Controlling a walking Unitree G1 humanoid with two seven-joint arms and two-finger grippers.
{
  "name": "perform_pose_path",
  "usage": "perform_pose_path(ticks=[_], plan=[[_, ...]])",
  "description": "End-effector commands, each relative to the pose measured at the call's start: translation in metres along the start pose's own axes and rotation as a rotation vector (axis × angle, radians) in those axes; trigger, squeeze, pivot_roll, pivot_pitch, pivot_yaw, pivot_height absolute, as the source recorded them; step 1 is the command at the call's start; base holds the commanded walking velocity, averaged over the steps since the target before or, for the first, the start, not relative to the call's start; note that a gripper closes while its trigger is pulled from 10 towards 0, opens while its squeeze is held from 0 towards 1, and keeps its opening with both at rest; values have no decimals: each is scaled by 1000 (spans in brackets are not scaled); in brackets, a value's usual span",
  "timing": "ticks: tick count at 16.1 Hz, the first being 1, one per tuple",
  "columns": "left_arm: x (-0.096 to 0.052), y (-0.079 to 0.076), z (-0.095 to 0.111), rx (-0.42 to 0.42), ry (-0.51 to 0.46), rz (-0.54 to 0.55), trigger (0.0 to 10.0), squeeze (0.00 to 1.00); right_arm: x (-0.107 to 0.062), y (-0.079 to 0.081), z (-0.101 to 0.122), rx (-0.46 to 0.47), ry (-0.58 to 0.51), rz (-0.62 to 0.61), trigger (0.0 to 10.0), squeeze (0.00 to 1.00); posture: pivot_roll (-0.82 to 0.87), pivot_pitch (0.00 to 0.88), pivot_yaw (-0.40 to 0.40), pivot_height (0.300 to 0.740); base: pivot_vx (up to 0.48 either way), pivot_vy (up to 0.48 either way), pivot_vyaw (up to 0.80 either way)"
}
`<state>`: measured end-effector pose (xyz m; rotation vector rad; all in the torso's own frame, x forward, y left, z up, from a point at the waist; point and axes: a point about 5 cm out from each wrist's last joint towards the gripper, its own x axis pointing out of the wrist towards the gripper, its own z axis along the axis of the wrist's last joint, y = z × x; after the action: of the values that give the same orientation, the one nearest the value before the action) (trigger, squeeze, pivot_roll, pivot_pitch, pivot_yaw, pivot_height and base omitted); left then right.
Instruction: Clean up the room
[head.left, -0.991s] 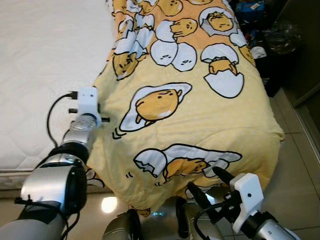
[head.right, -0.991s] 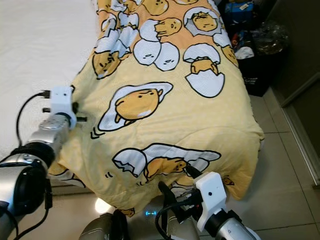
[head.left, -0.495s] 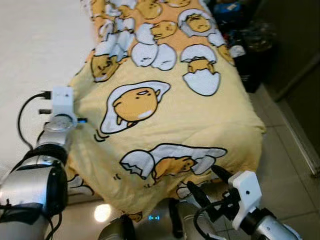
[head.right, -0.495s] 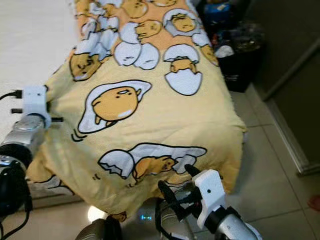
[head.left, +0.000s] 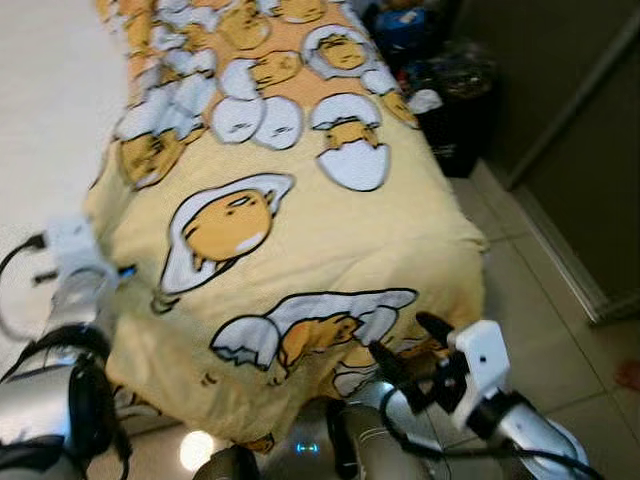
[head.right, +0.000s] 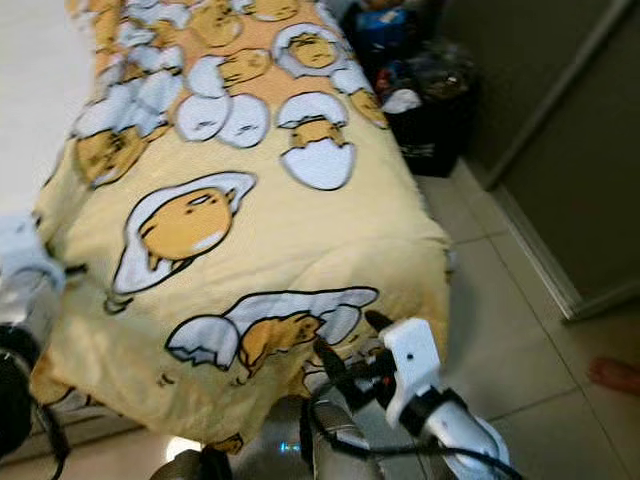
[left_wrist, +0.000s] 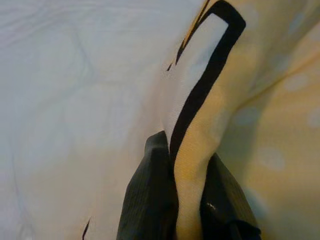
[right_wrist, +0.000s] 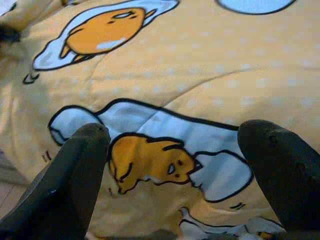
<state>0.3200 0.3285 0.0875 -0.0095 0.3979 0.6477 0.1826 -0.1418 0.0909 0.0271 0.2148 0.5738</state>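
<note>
Bed (head.left: 40, 90), blanket (left_wrist: 192, 170) between left jaws.

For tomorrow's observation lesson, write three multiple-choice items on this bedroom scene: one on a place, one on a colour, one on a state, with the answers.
1. Where does the dark clutter stand?
A. On the floor beside the bed, on the robot's right
B. On the white mattress
C. On top of the blanket

2. What is the blanket's ground colour?
A. Blue
B. Yellow
C. Green

3. What is the left tool doing?
A. Hanging open over the floor
B. Holding a cup
C. Pinching a fold of the blanket

Answers:
1 A: the dark clutter sits on the tiled floor at the far right corner of the bed.
2 B: the blanket is yellow with egg cartoons.
3 C: the left wrist view shows the left tool shut on a blanket fold beside the white mattress; the right tool hangs open before the blanket.
</note>
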Motion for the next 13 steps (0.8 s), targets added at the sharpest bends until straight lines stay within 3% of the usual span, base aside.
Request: perform_pose_path(ticks=[1,13], plan=[[1,46,-15,-15,74,199,0,0,-4,-3,-4,13,10,-20,10000,20,-270,113,34,740,0,0,0],[1,46,-15,-15,74,199,0,0,-4,-3,-4,13,10,-20,10000,20,-270,113,34,740,0,0,0]])
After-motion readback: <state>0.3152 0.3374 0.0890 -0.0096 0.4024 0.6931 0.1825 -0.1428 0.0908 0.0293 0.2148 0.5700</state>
